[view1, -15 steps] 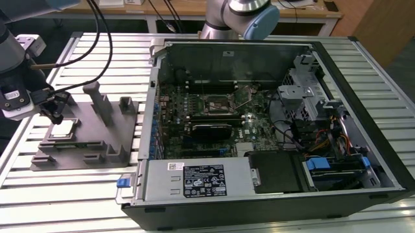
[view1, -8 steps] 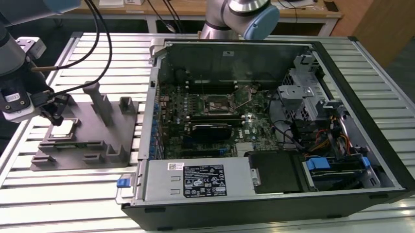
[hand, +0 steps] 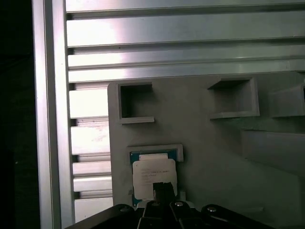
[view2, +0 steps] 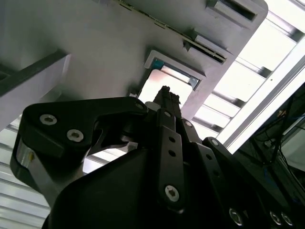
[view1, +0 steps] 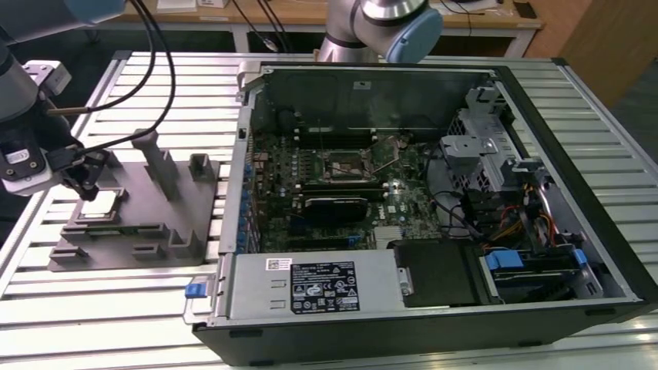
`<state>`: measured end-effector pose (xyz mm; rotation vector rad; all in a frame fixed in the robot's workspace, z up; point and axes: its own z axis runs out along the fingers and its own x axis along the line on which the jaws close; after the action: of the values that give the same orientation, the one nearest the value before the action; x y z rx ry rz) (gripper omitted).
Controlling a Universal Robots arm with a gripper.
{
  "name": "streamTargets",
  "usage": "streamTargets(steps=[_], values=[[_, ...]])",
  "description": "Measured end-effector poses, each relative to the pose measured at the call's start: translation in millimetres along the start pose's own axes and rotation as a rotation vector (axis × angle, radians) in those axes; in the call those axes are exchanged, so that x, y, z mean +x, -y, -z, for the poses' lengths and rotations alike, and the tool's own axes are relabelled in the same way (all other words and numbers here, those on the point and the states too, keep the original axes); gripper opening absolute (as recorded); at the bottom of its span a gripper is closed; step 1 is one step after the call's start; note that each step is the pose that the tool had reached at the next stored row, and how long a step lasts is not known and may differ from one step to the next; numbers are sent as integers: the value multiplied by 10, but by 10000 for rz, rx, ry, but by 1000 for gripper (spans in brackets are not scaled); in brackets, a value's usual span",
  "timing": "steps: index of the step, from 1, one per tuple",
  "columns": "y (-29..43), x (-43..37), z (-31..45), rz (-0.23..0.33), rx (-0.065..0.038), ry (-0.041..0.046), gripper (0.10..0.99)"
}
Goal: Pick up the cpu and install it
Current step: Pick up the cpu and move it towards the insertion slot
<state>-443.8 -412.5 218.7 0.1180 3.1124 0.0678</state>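
**Pincer over cpu, chip sitting in tray**

In the exterior view the arm (view1: 23, 116) is reaching down at the exterior view's left, w/ the pincer (view1: 83, 187) pointing at the grey moulded tray (view1: 144, 227). The tray is lying on the slatted metal table (view1: 154, 73), just beside the open computer case (view1: 370, 100). Upright posts (view1: 159, 158) are standing on the tray's middle part.

The cpu (view1: 101, 204) is sitting flat in a shallow square recess of the tray, on the side away from the case, pale silvery top facing up.

Pincer state: the fingers are sitting narrow, tips drawn together, nothing gripped btwn them. In the first wrist view the pincer (hand: 160, 189) is overlapping one edge of the cpu (hand: 152, 169), w/ the tray (hand: 214, 157) spreading round it and two more square pockets (hand: 136, 101) showing further along. In the second wrist view the pincer (view2: 165, 94) is showing right in front of the cpu (view2: 153, 87), framed by its recess in the tray (view2: 95, 47). Touching the chip or hanging just above it: can't tell.

Inside the case the green motherboard (view1: 411, 202) is lying flat. Its dark metal-framed socket (view1: 347, 163) is sitting approx. mid-board, well apart from the cpu.
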Motion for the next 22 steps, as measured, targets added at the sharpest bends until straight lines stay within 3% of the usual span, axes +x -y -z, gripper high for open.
streamTargets(steps=[14,22], values=[[-17,35,-156,21,0,-2,106],[-16,36,-164,22,4,-2,106]])
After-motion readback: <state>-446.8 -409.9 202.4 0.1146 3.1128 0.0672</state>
